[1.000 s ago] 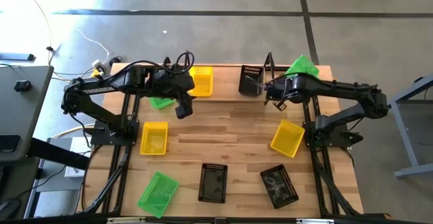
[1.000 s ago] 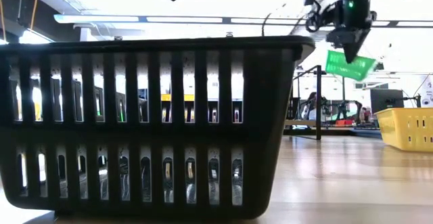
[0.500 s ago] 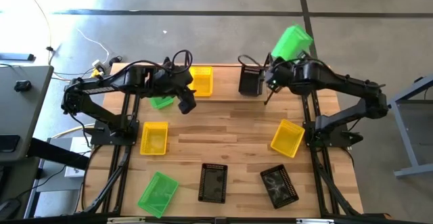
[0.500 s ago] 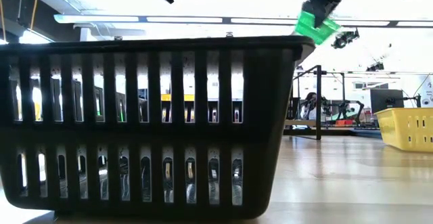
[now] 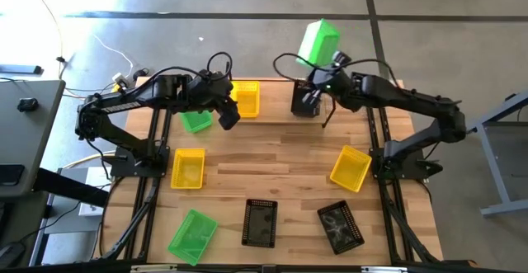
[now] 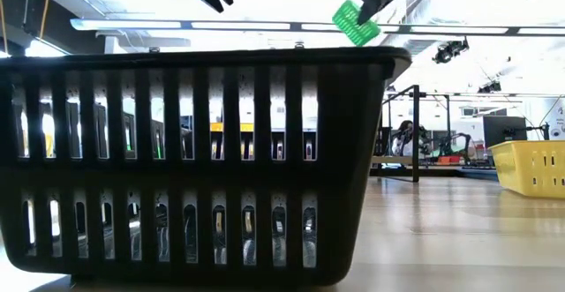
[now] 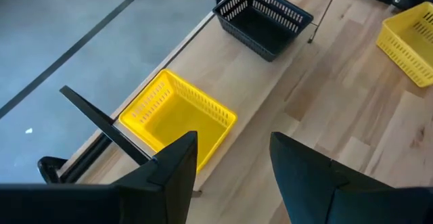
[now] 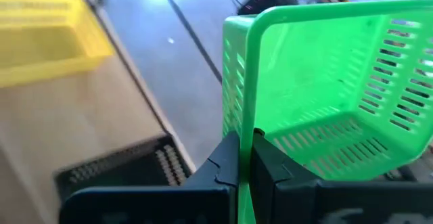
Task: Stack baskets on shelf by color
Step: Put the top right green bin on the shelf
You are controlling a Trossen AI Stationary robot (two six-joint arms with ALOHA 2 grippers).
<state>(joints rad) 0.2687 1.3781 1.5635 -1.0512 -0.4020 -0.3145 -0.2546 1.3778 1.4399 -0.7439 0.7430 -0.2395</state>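
Observation:
My right gripper (image 5: 324, 61) is shut on a green basket (image 5: 318, 40), held high over the far edge of the table above a black basket (image 5: 305, 100) that stands on the shelf (image 5: 272, 112). The low view shows the green basket (image 6: 356, 23) in the air. My left gripper (image 5: 224, 113) is open and hovers over the shelf between a yellow basket (image 5: 245, 98) and a second green basket (image 5: 196, 122). The left wrist view shows the yellow basket (image 7: 177, 119) and the black basket (image 7: 262, 24) on the plank. My right gripper pinches one side wall of the green basket at its rim (image 8: 249, 139), with one finger (image 8: 226, 160) on each face of the wall. The basket is lifted clear and tipped on its side, its hollow (image 8: 325, 95) turned toward the wrist camera.
On the tabletop lie two yellow baskets (image 5: 187, 167) (image 5: 350, 167), a green one (image 5: 191, 233) and two black ones (image 5: 260, 222) (image 5: 340, 228). One black basket (image 6: 194, 164) fills the low view. The shelf's upright wire ends stand by the black basket.
My right gripper has carried the green basket up and toward the table's left, from the shelf's right end to above the black basket, tipping it as it went. My left gripper has shifted slightly toward the far edge and stayed open.

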